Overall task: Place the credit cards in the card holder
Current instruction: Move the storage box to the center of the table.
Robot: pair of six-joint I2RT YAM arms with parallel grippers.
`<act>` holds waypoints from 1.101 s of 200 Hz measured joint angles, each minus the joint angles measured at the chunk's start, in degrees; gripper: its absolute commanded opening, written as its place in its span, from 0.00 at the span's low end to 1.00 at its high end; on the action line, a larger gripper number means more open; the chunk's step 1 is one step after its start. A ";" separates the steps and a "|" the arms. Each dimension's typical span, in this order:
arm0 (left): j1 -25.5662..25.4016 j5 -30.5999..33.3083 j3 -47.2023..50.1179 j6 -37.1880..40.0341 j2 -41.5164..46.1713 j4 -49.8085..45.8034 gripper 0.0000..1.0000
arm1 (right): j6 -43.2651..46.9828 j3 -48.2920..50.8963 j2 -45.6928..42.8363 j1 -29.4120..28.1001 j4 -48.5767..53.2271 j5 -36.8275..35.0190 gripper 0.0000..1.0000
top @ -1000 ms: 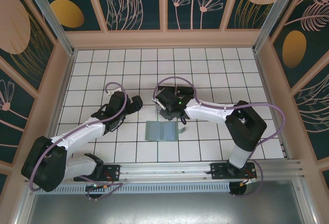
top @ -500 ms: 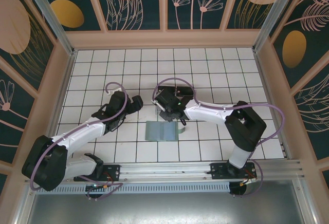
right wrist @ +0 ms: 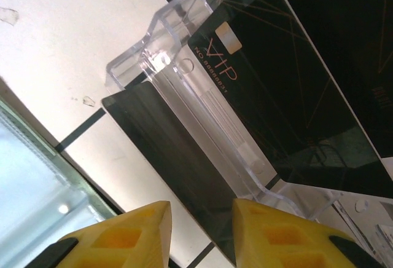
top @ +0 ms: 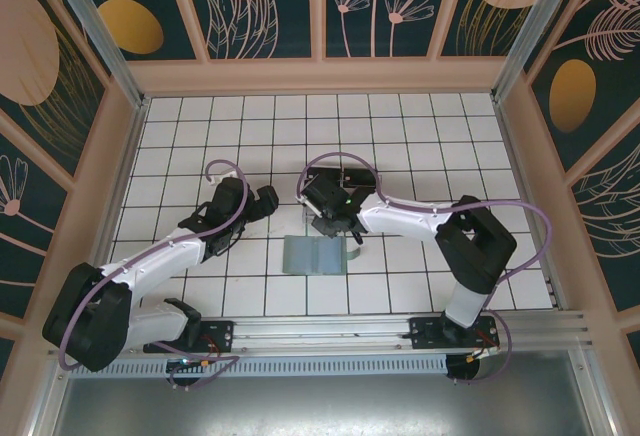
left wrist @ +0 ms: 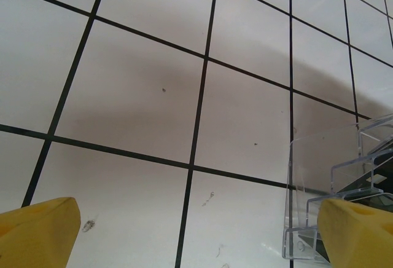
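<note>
One credit card marked "VIP" stands in the card holder; left fingers gape empty, right fingers' grip unclear

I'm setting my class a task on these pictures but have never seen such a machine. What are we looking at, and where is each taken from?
A left arm and a right arm are bolted to a white tiled table. One picture looks down from above. The other two come from cameras on the wrists, so the yellow blocks are finger ends. Between the arms stands a clear plastic card holder. The right gripper hangs close to it, fingers slightly apart. A black credit card marked VIP stands in the holder, with a second black card in front. The left gripper is wide open over bare tile, holding nothing.
</note>
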State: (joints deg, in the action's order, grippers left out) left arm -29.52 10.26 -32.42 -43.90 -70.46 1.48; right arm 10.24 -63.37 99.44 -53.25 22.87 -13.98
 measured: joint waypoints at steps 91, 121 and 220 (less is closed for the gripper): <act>0.00 -0.83 0.02 0.00 -0.44 0.13 0.99 | 1.42 -1.90 2.62 2.40 -0.50 0.00 0.15; 0.00 -0.85 0.02 0.00 -0.61 0.52 0.99 | 0.81 -4.00 4.28 4.15 -1.14 0.22 0.12; 0.02 -0.85 0.02 0.00 -1.62 1.36 0.99 | -3.74 -8.55 7.80 6.36 -1.64 2.49 0.17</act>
State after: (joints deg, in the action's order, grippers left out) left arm -29.50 9.41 -32.40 -43.90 -72.07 2.83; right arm 6.50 -71.92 107.24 -46.89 21.23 -11.49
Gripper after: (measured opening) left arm 0.985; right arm 0.156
